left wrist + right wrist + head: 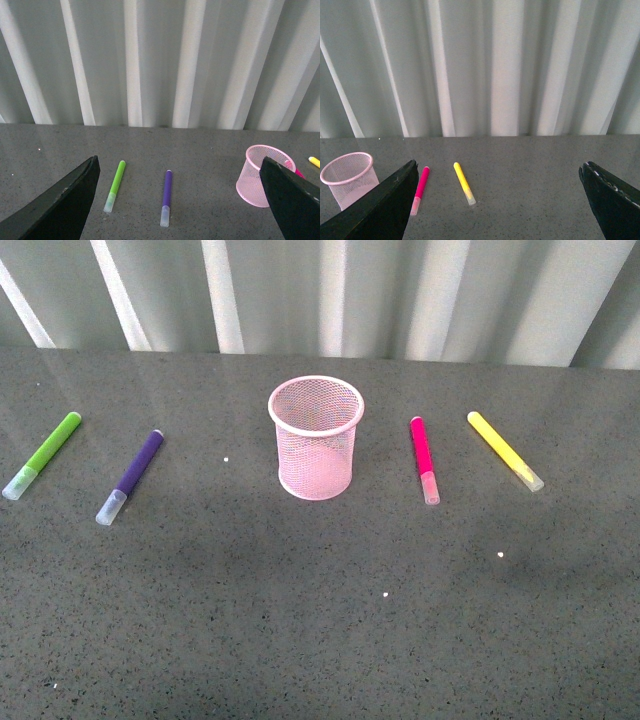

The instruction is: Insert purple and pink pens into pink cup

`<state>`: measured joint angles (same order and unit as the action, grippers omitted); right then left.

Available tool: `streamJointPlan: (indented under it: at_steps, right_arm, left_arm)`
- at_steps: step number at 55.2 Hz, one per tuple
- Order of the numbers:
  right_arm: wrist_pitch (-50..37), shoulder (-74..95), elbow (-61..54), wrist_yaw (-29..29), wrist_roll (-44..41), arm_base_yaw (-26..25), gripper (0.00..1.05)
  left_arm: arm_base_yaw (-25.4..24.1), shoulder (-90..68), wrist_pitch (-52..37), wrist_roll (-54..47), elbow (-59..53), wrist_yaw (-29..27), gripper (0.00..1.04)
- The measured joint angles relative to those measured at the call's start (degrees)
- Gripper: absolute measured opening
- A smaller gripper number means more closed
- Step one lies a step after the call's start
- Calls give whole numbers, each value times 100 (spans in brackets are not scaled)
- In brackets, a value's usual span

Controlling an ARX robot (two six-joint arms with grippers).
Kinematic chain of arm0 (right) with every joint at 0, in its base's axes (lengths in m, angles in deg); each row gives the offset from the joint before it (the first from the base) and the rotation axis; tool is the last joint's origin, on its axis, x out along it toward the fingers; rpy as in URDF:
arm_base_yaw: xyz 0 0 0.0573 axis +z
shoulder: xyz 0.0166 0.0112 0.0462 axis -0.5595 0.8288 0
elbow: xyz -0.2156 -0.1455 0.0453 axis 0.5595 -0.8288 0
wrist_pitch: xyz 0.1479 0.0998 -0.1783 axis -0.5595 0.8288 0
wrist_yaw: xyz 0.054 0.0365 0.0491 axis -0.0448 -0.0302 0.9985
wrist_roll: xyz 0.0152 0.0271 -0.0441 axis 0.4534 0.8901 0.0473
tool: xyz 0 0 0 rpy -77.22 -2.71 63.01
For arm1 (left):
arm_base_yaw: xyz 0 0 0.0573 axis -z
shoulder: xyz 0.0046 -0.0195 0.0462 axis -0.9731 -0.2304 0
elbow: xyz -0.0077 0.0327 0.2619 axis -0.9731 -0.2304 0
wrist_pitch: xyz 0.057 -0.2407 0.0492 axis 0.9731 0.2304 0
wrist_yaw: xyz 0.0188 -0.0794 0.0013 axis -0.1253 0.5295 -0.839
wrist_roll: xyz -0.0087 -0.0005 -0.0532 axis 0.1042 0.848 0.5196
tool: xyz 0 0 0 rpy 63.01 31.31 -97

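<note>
Front view: pink cup (315,440) stands upright mid-tabletop (300,630). Purple pen (133,476) lies flat to its left and pink pen (424,458) flat to its right, both apart from it. Green marker (44,453) and yellow marker (503,449) lie outermost. No arms show.
Left wrist view: left claw (178,165) is spread wide and empty, facing the purple pen.
Right wrist view: right claw (497,165) is spread and empty, with the pink pen on its cup side.
One pen per arm's side probably suits a split pickup; nothing is in the cup yet.

no readable text, labels, brands or numbers anywhere (pens, cup, table all unmarked).
</note>
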<state>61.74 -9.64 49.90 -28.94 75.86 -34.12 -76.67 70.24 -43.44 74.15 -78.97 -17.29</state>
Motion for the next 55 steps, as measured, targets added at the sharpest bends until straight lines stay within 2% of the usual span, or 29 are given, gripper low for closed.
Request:
streamJointPlan:
  at_steps: [55]
  right_arm:
    - [0,0,0,0,0,0,98]
  left_arm:
    - [0,0,0,0,0,0,98]
